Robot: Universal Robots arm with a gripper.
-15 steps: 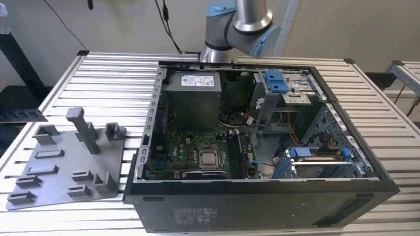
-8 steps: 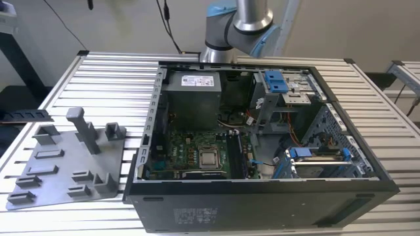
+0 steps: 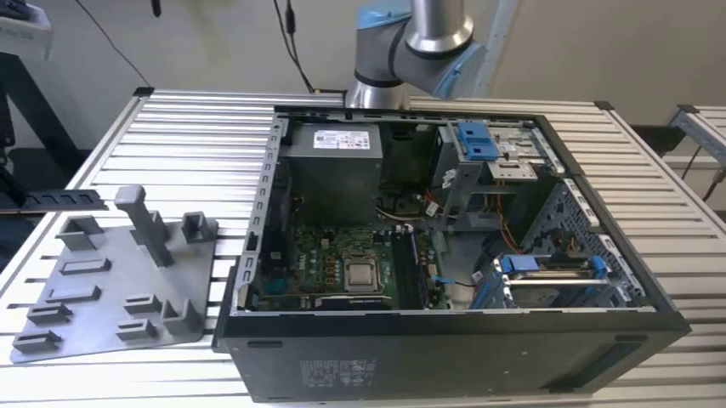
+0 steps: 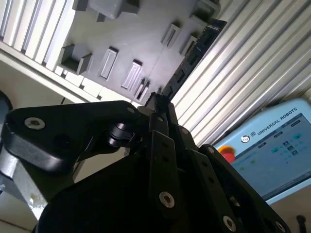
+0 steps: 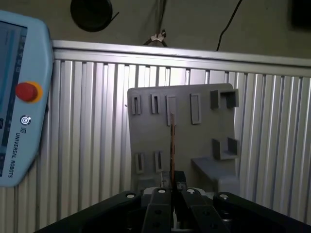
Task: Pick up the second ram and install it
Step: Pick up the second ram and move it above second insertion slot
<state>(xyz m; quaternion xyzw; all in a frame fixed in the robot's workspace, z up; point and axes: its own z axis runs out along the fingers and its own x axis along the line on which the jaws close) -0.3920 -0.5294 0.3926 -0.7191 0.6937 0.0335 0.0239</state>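
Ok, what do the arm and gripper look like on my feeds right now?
The arm is a silver-grey tube with light blue joint covers. The gripper is matte black, built of flat linked bars joined by round silver pins and screw heads.

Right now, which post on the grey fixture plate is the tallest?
The T-topped post standing mid-plate; the other holders on the grey fixture plate are low blocks.
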